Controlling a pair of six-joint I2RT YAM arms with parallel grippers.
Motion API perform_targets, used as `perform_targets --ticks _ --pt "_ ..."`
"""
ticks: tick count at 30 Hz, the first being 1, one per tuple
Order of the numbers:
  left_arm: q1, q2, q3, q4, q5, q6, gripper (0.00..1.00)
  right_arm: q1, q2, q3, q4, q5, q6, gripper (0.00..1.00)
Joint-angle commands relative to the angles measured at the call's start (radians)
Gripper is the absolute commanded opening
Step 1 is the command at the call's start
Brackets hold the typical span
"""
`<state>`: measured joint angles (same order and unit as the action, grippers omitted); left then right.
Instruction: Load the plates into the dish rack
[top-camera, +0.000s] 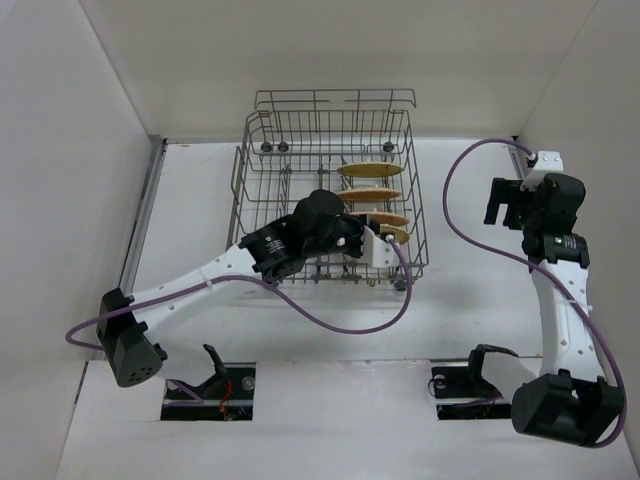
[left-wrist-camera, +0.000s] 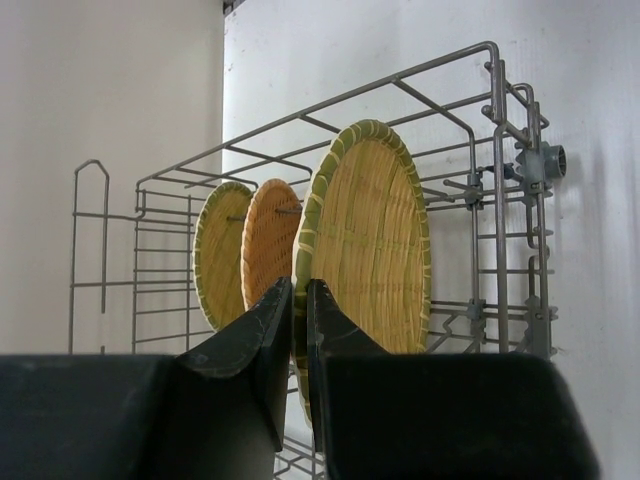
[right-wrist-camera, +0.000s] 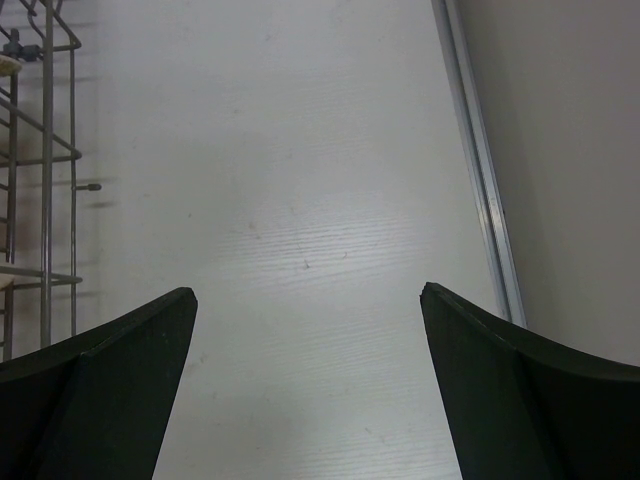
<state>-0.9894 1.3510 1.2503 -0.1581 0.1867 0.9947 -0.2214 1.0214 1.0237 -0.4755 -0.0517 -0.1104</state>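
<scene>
Three woven yellow-tan round plates (top-camera: 371, 192) sit in grey wire dish rack (left-wrist-camera: 497, 230) beyond your left gripper (left-wrist-camera: 299, 285), pinching the fourth plate (left-wrist-camera: 370, 240); release remains. Right gripper (right-wrist-camera: 308, 290) wide.

4 woven orange-tan plates (top-camera: 369, 170) upright on edge, parallel row, R half of grey wire dish rack (top-camera: 290, 175).

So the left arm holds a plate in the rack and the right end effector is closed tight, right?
Not quite: the right wrist view shows the right end effector wide open over the table. The left end effector does pinch a plate in the dish rack.
</scene>
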Motion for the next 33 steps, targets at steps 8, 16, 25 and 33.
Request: perform_targets --ticks 8,16,25,33 --pt "0.01 0.02 -0.026 0.115 0.048 -0.002 0.0 -0.002 -0.001 0.001 0.023 -0.002 0.003 1.0" --pt "0.011 0.027 -0.051 0.117 0.059 -0.008 0.0 -0.006 0.0 -0.007 0.029 -0.005 0.0 1.0" --pt "0.018 0.011 -0.12 0.149 0.054 -0.047 0.12 -0.003 -0.003 -0.01 0.017 0.0 -0.017 1.0" --pt "0.013 0.005 -0.161 0.207 0.028 -0.129 0.83 0.004 -0.021 -0.005 -0.011 0.007 -0.037 1.0"
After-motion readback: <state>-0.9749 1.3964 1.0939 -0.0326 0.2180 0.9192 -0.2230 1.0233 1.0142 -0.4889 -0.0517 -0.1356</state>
